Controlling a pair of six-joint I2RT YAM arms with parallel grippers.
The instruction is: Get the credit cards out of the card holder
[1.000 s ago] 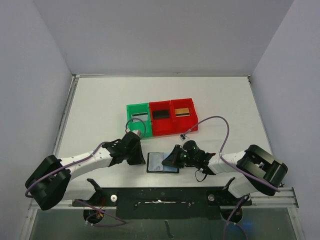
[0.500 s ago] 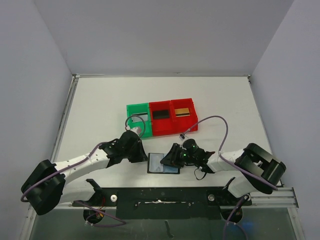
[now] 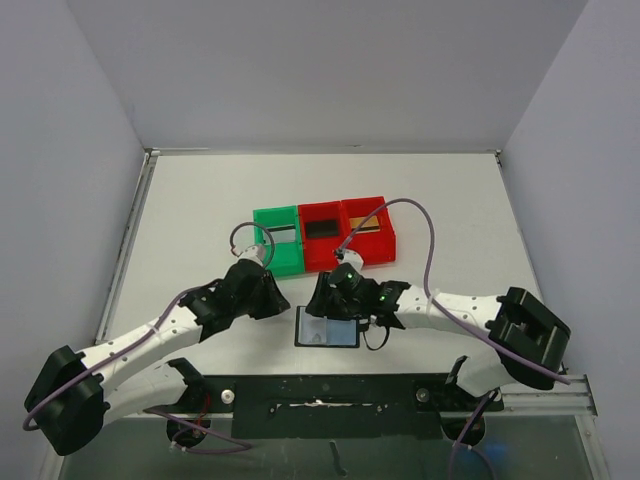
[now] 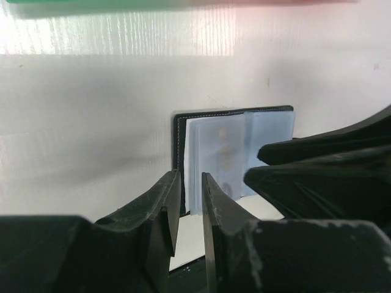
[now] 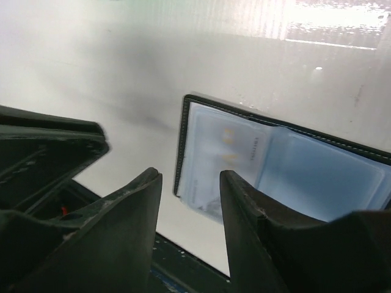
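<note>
Near the table's (image 3: pixel 200 220) front edge, the card holder (image 3: pixel 327 327) lies open.

table (image 3: pixel 200 220): bears the bins and the holder; arm bases at its near edge.
bins: three side by side in one row at mid-table: left bin (image 3: pixel 285 262), middle bin (image 3: pixel 322 255), right bin (image 3: pixel 372 250).
cards: one in each bin, toward its far end: left card (image 3: pixel 280 234), middle card (image 3: pixel 322 228), right card (image 3: pixel 368 223).
holder (image 3: pixel 327 327): flat and open on the table, in front of the middle bin, apart from the row.
left gripper (image 3: pixel 272 300): just left of the holder's far corner, in front of the left bin.
right gripper (image 3: pixel 322 300): over the holder's far edge, between holder and middle bin.
</note>
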